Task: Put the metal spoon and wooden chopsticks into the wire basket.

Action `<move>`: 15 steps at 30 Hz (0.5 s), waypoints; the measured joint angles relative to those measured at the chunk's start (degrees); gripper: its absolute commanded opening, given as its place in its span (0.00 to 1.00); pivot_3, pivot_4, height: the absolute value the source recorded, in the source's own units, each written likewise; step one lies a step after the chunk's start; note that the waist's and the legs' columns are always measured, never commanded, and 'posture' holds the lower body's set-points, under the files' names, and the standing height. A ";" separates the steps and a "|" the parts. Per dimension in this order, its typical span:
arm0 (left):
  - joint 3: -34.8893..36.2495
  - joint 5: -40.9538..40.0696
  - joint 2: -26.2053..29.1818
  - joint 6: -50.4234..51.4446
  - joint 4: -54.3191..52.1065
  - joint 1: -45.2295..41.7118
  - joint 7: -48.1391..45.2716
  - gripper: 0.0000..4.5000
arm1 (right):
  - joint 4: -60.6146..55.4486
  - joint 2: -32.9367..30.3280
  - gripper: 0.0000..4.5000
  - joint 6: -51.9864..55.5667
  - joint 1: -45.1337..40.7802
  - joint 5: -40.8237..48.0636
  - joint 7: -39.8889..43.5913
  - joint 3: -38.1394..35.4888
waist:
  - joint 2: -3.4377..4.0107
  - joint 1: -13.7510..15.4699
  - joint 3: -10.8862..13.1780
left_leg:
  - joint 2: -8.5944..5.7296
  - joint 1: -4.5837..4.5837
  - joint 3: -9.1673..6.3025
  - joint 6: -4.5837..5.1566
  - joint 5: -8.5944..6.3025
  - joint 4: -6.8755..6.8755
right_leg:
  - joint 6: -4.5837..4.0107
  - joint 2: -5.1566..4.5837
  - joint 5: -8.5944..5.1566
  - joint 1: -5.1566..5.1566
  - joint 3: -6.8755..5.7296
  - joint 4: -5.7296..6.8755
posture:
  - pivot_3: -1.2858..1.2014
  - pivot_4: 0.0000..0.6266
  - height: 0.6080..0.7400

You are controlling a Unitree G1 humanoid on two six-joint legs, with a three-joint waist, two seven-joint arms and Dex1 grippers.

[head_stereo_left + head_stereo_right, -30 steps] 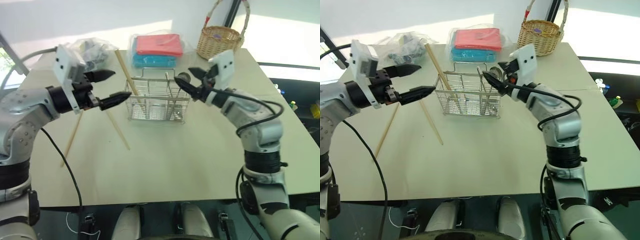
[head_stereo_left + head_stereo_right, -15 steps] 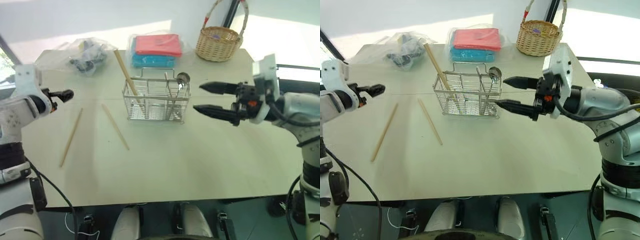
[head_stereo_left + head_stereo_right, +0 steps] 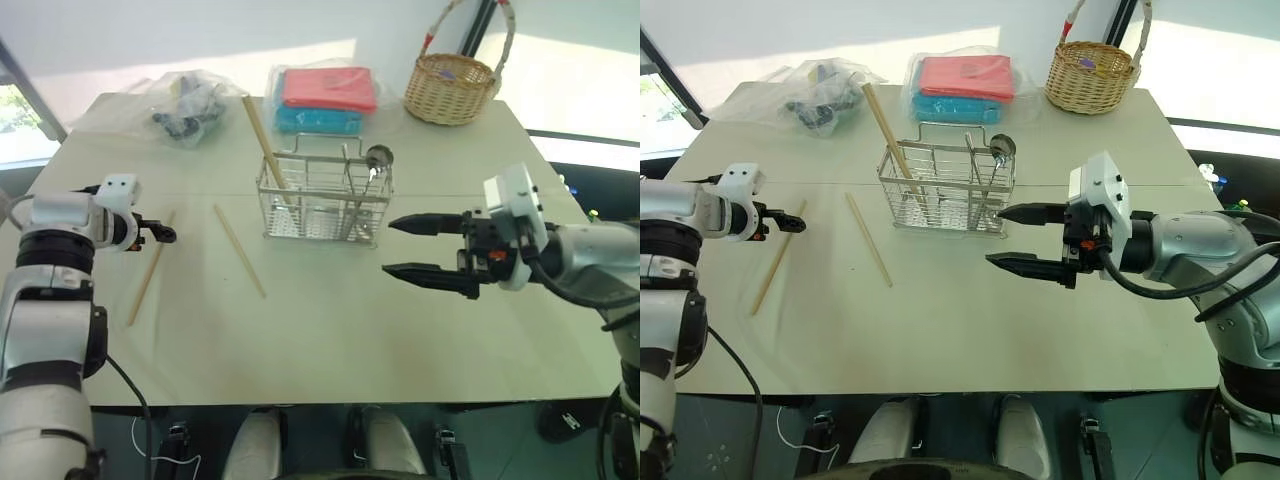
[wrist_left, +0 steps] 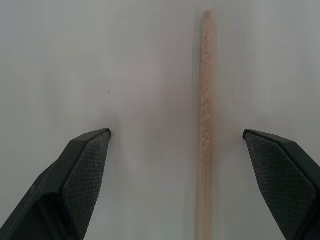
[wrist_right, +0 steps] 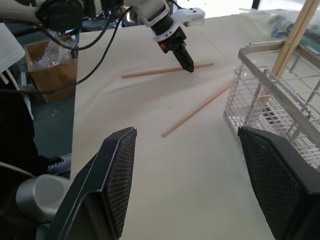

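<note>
**Bystanders on the worktop**

A pale beige worktop is seen carrying several items at its far edge. A round woven wicker basket with a tall arched handle is placed at the far right corner. Just left of it, a clear plastic packet is laid flat, in which a red cloth is stacked on a blue one. At the far left corner, a crumpled transparent bag holding dark small parts is found. In the right wrist view, a brown cardboard box with plastic inside is seen on the floor beside the worktop, near black cables.
</note>
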 measured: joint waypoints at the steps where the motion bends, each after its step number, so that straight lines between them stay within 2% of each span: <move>1: -0.29 1.01 -0.33 -0.93 1.09 -0.55 -0.96 0.88 | -0.04 -0.18 0.76 0.00 0.18 0.08 -0.23 -0.22 | 0.00 0.03 -0.01 | 0.00 0.00 -0.01 0.00 0.00 0.01 | 0.00 -0.01 0.00 0.00 0.00 0.00 | 0.52 0.24 0.74; 2: -0.36 1.65 -0.45 -1.51 2.00 -1.00 -1.63 0.80 | -0.04 -0.20 0.76 0.00 0.25 0.15 -0.56 -0.38 | 0.00 0.04 -0.01 | 0.00 0.00 -0.01 0.00 0.00 0.01 | 0.00 -0.02 0.00 0.00 -0.01 -0.02 | 0.52 0.24 0.74; 8: -0.19 4.72 -1.41 -3.85 6.46 -3.33 -4.43 0.11 | -0.03 -0.48 0.76 -0.01 1.04 1.06 -1.80 -0.92 | -0.02 0.14 -0.03 | -0.01 -0.06 -0.02 0.01 0.00 0.01 | 0.01 -0.04 0.00 0.00 -0.03 -0.02 | 0.52 0.24 0.74; 9: -0.12 5.03 -1.58 -3.93 6.94 -3.59 -4.62 0.02 | -0.03 -0.49 0.76 -0.03 1.26 1.09 -1.88 -0.92 | -0.02 0.12 -0.03 | -0.02 -0.06 -0.02 0.01 0.00 0.01 | 0.01 -0.05 0.00 0.00 -0.03 -0.02 | 0.52 0.24 0.74; 15: 1.84 5.82 -1.77 -3.61 8.49 -4.25 -4.26 0.02 | -0.02 -0.97 0.76 -0.35 2.18 1.12 -1.68 -0.92 | -0.02 -0.04 -0.04 | -0.01 -0.06 -0.03 0.01 0.00 0.01 | 0.01 -0.05 0.00 -0.02 -0.04 0.00 | 0.52 0.24 0.74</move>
